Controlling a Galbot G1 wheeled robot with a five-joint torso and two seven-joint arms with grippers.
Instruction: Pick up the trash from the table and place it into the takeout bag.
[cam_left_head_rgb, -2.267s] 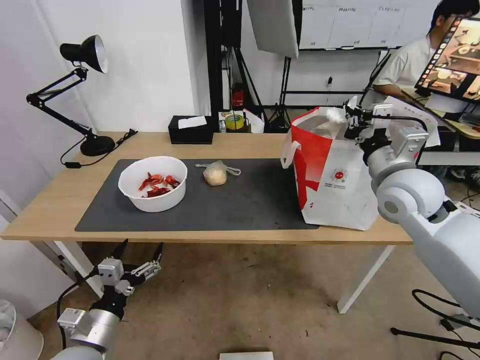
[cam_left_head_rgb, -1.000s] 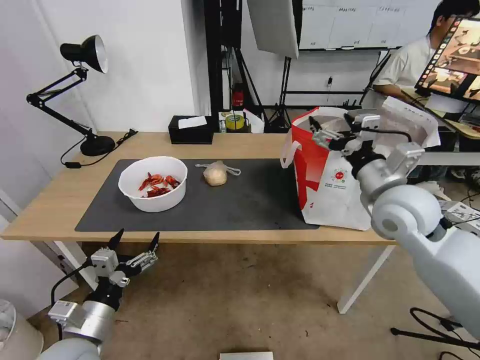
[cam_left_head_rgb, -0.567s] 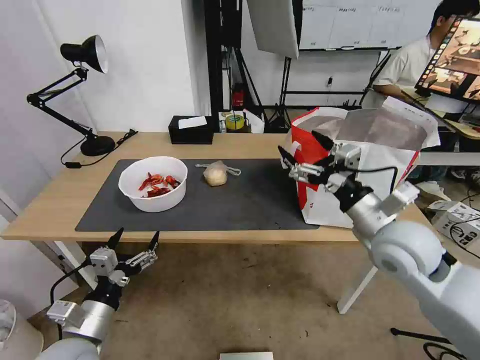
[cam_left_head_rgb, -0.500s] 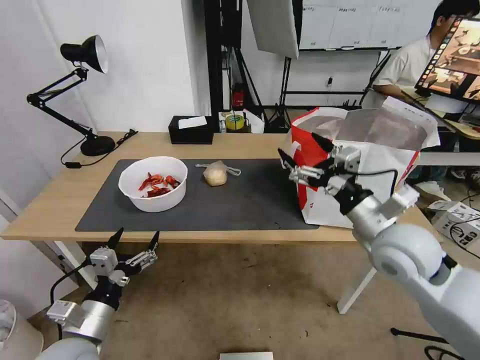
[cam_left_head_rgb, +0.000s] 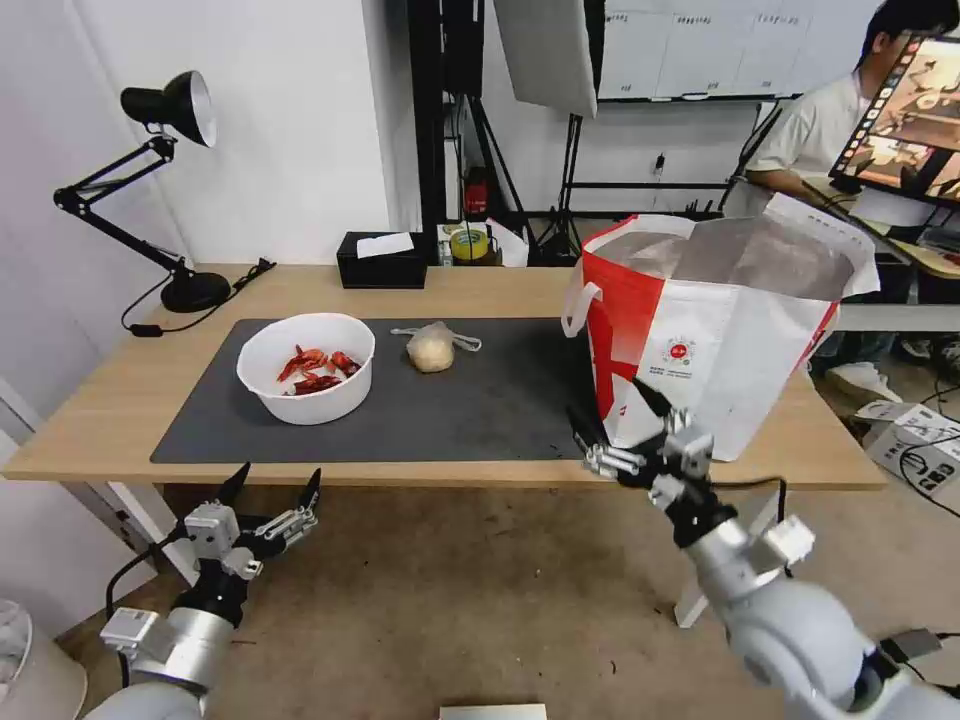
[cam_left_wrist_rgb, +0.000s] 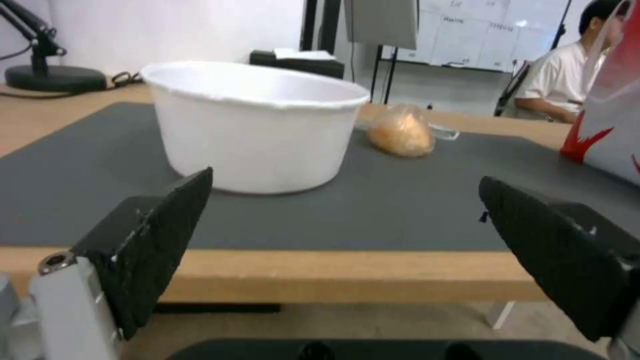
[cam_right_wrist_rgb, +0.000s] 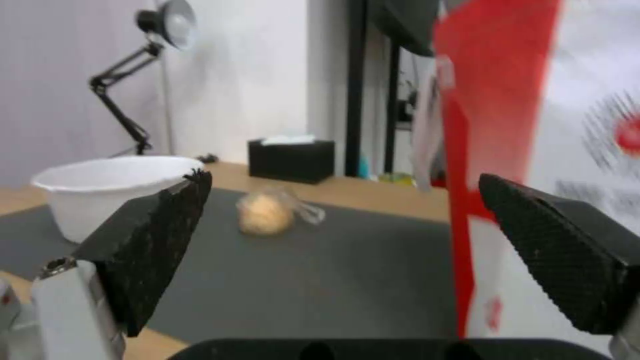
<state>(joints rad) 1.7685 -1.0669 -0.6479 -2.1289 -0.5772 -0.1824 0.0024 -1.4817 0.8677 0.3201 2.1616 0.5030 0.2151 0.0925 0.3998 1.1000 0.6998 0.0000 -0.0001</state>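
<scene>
Red shells lie in the white bowl (cam_left_head_rgb: 306, 380) on the grey mat (cam_left_head_rgb: 480, 405), and the knotted bag (cam_left_head_rgb: 432, 347) lies at its 3 o'clock, its knot tail pointing at 3 o'clock toward the tall takeout bag (cam_left_head_rgb: 715, 335), which stands with its mouth up on the table (cam_left_head_rgb: 100, 410). The right gripper (cam_left_head_rgb: 618, 427) hangs at the bag's 7 o'clock by the table's front edge, fingers wide apart and empty. The left gripper (cam_left_head_rgb: 270, 492) waits in front of the table at the bowl's 6 o'clock, fingers also spread.

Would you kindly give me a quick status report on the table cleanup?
Left gripper open, low before the table edge. Right gripper open, empty, beside the takeout bag. Bowl and knotted bag on the mat. Nothing in the way.
</scene>
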